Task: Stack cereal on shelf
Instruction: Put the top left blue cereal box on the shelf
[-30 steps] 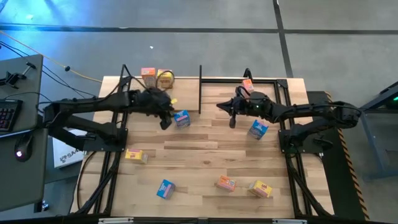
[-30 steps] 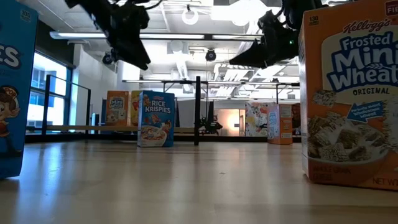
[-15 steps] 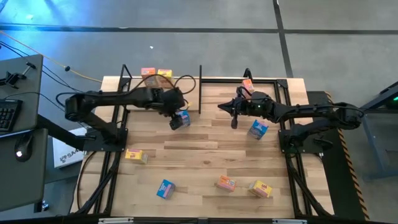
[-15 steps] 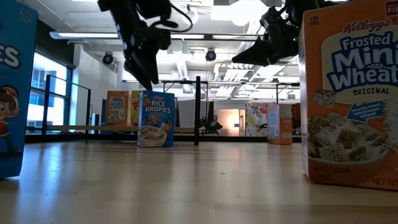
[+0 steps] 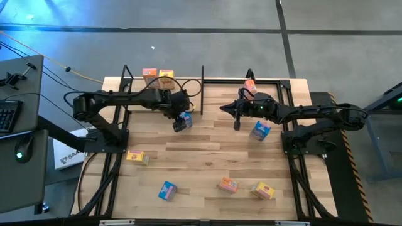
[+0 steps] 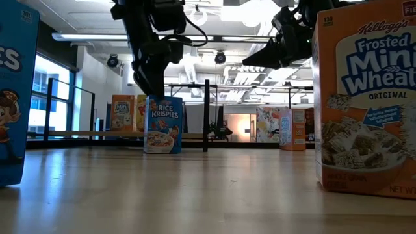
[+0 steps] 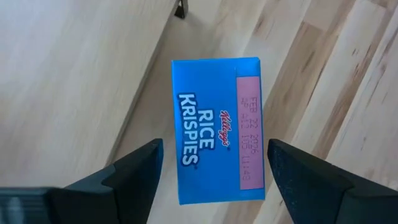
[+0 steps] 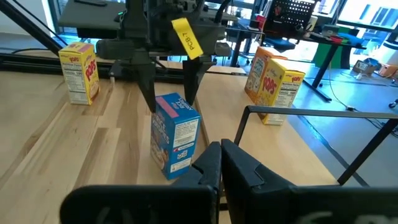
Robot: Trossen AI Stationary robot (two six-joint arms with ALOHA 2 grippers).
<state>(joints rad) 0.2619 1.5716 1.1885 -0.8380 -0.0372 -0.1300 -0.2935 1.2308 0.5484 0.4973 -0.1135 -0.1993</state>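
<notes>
I see my left gripper spread wide, fingers either side of the upright blue cardboard Rice Krispies box on the striped wooden tabletop, seemingly not touching. My right gripper hovers nearby, pressed together

left gripper: fingers spread, pointing down | right gripper: fingers closed, seemingly raised
</notes>
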